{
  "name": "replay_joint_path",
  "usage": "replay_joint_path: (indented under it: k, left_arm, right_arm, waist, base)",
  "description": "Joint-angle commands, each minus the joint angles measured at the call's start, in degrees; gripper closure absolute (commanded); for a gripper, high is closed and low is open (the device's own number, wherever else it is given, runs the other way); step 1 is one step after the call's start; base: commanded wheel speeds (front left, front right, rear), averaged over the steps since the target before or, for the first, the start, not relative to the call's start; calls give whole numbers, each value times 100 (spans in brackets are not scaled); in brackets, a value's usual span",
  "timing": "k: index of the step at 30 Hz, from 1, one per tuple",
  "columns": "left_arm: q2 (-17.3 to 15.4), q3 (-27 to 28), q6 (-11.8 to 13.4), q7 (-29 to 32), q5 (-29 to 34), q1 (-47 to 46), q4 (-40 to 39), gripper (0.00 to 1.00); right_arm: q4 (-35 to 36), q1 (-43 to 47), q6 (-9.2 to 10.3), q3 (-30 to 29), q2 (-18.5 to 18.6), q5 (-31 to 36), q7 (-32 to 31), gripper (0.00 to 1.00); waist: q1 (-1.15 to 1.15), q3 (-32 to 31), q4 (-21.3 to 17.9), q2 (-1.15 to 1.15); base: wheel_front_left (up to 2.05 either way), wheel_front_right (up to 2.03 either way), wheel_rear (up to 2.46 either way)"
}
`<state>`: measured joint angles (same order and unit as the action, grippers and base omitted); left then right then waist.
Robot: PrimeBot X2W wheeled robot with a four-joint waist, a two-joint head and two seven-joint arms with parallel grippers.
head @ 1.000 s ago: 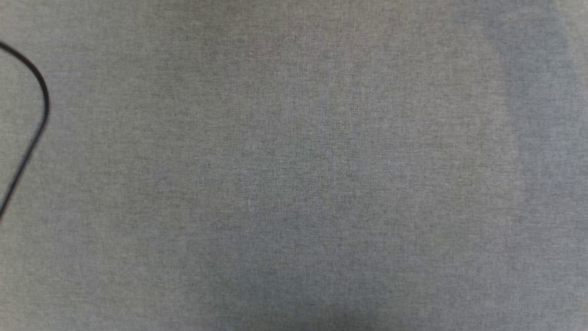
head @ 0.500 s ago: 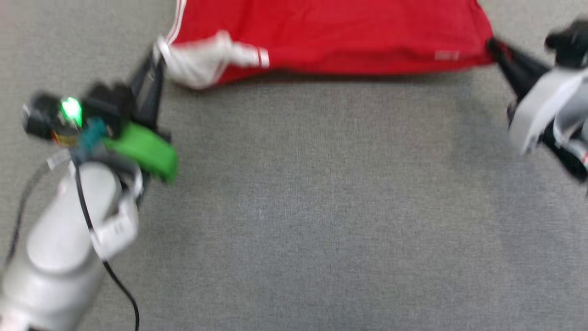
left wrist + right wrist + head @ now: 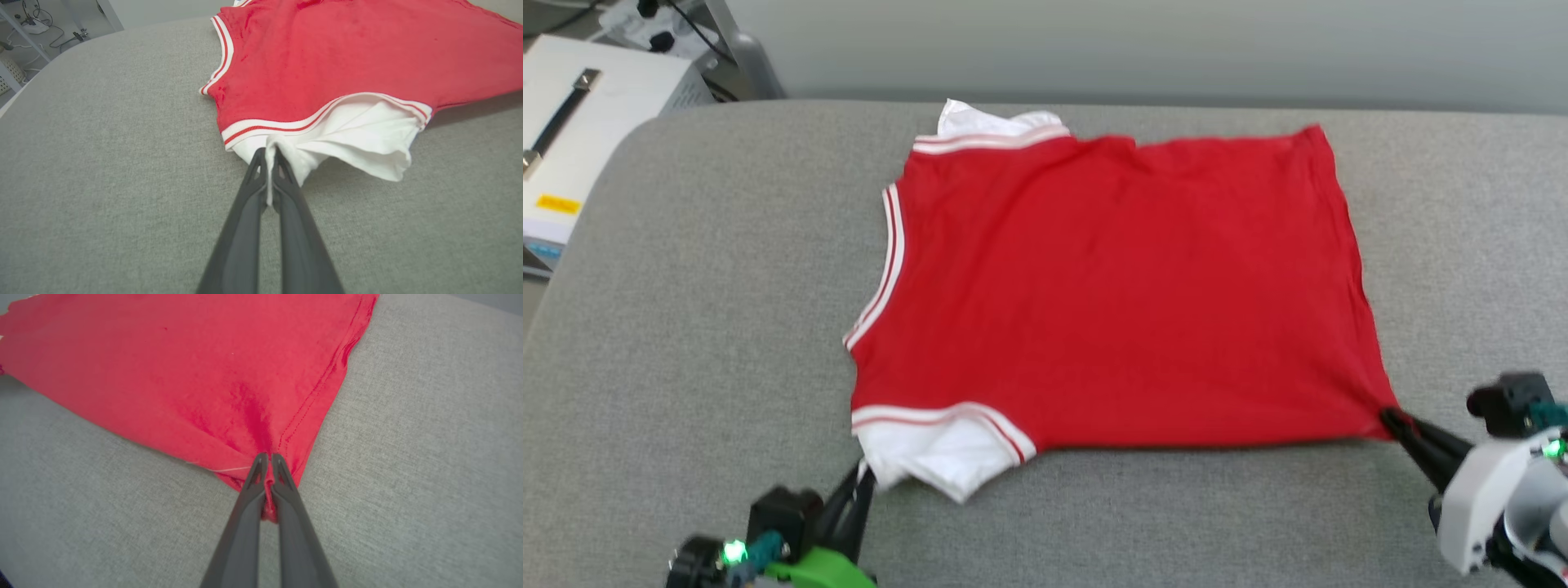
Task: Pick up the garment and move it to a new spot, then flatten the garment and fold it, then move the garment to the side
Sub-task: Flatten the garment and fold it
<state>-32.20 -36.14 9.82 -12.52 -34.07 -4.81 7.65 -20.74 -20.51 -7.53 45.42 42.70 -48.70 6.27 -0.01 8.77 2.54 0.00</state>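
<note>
Garment [image 3: 1111,294]: left pincer [image 3: 267,157] still clamped on white sleeve [image 3: 359,139], right pincer [image 3: 265,459] on hem corner [image 3: 261,441]; head view has lifted, cloth spread flat beyond both; folding judged next.

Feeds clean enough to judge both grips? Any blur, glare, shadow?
Head view: slightly blurred around both grippers, evenly lit, no glare on the garment. Left wrist view: crisp where the left gripper pinches the sleeve, soft shadow beneath it. Right wrist view: crisp at the right gripper, slight sheen on the garment.
</note>
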Motion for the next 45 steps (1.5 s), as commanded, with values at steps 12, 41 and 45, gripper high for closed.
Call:
replay_joint_path:
  k: [12,41,45]
  left_arm:
    - [77,-159,219,187,-515,1167,-319,100]
    - [357,-313,-1255,293,462,-3025,2184,100]
    - [580,-412,-1421,148,412,-3131,2868,100]
  right_arm:
    - [1130,2106,4,-1208,0,-7,-620,100]
    - [1062,-213,4,-2509,-817,719,-1994,100]
    - [620,-433,4,-2217,-901,759,-1914,100]
  waist:
    - [1,-364,-71,0]
    - [1,1398,-223,0]
    - [1,1458,-203,0]
  base:
    - [0,0,0]
    - [0,0,0]
    - [0,0,0]
